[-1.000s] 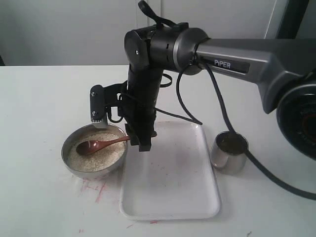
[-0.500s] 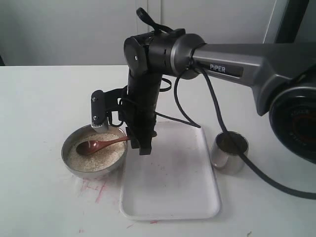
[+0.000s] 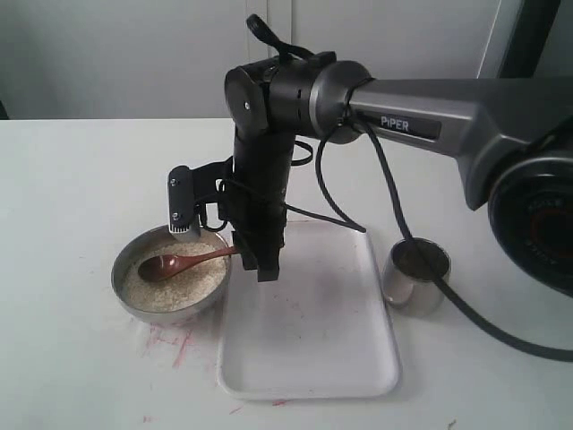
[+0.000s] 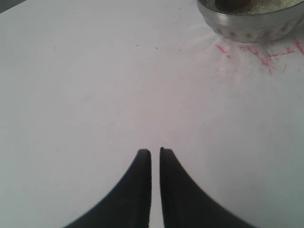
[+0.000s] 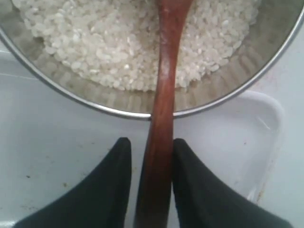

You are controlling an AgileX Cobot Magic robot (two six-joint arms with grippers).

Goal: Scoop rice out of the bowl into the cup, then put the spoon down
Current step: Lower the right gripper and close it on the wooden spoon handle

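The steel bowl (image 3: pixel 120 273) of rice (image 3: pixel 175 287) sits left of a white tray. The wooden spoon (image 3: pixel 183 262) lies with its scoop on the rice and its handle over the bowl's right rim. My right gripper (image 3: pixel 260 262) points down at the handle's end. In the right wrist view the handle (image 5: pixel 161 118) runs between the two fingers of that gripper (image 5: pixel 151 142), which is still part open around it just outside the bowl rim (image 5: pixel 71 88). The steel cup (image 3: pixel 416 278) stands right of the tray. My left gripper (image 4: pixel 155 151) is shut and empty over bare table, with the bowl (image 4: pixel 251 26) ahead of it.
The white tray (image 3: pixel 313 349) lies between bowl and cup, under my right gripper. Red scribbles (image 3: pixel 175 345) mark the table in front of the bowl. A black cable (image 3: pixel 394 179) hangs from the right arm past the cup.
My right gripper's jaws have narrowed around the spoon handle and the arm has shifted slightly. The spoon, bowl and cup stay in place.
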